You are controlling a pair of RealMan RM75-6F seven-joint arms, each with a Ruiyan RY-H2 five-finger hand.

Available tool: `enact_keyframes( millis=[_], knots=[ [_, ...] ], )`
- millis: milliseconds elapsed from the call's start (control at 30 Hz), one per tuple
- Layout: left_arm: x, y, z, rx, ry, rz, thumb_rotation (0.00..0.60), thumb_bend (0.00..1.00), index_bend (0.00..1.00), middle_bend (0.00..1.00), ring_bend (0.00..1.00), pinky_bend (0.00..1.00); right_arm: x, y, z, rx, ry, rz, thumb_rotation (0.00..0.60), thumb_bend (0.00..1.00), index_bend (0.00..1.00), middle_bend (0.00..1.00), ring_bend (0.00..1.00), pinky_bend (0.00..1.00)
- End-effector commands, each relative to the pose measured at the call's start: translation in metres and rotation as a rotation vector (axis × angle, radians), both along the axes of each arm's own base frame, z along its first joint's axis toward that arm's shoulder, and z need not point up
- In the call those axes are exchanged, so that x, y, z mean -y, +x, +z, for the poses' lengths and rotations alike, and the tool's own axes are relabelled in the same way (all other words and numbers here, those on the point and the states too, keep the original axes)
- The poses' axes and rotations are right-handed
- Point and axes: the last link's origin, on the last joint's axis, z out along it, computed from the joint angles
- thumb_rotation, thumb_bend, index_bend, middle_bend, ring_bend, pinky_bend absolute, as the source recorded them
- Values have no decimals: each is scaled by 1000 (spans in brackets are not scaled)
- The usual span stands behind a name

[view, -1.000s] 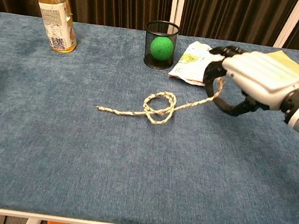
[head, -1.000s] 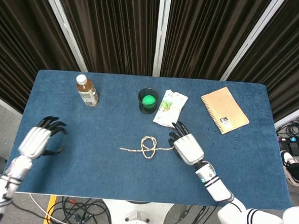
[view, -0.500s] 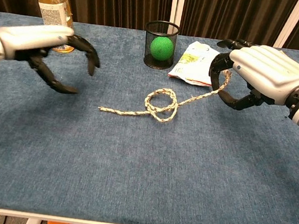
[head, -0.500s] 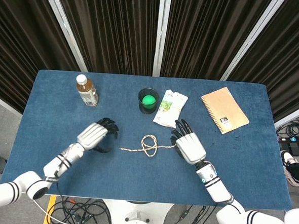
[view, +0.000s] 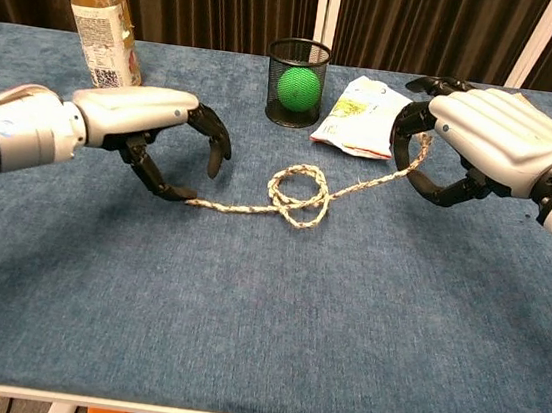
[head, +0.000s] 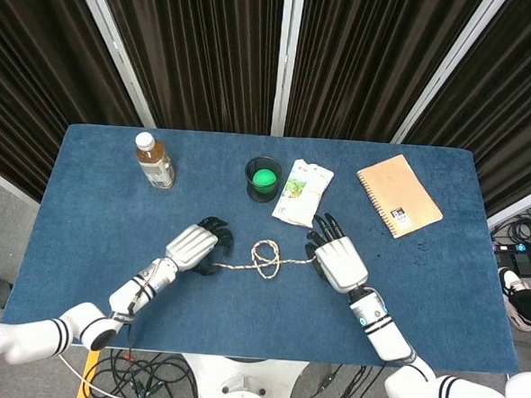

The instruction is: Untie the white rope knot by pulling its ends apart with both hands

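The white rope (head: pixel 264 258) lies mid-table with a loose loop knot (view: pixel 297 197) in its middle. My right hand (view: pixel 478 136) pinches the rope's right end between thumb and fingers, and that end rises off the cloth to the hand. In the head view the right hand (head: pixel 336 261) sits just right of the knot. My left hand (view: pixel 155 123) arches over the rope's left end (view: pixel 196 201), fingers spread and curved. Its thumb tip touches the cloth at that end, with nothing gripped. From above, the left hand (head: pixel 196 247) lies just left of the knot.
A tea bottle (head: pixel 155 162) stands at the back left. Behind the knot is a black mesh cup (view: pixel 299 68) holding a green ball, with a snack packet (view: pixel 360 114) beside it. A tan notebook (head: pixel 398 194) lies at the back right.
My left hand has swept in from the table's left edge to the rope's left end. The right hand has stayed put, holding the right end slightly higher.
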Motion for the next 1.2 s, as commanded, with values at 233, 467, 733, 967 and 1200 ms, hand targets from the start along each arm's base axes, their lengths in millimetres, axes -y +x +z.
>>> enact_keyframes(
  millis=[233, 467, 733, 967, 1200],
  knots=[
    [1, -4, -9, -49, 11, -22, 600, 256, 484, 247, 105, 108, 1, -2, 0, 2, 2, -3, 600, 684, 714, 304, 0, 0],
    [3, -5, -13, -53, 17, -26, 600, 275, 499, 242, 84, 104, 1, -2, -2, 5, 7, -4, 600, 684, 714, 304, 0, 0],
    [5, -5, -18, -58, 7, -39, 600, 313, 542, 242, 84, 103, 1, -3, -3, 2, 8, -9, 600, 684, 714, 304, 0, 0],
    [4, -5, -21, -50, -4, -31, 600, 391, 564, 242, 83, 103, 1, -6, -3, 0, 8, -19, 600, 687, 715, 304, 0, 0],
    [5, -8, -19, -36, 3, -27, 600, 411, 597, 242, 84, 103, 2, -8, -3, 4, 12, -29, 600, 716, 740, 305, 0, 0]
  ],
)
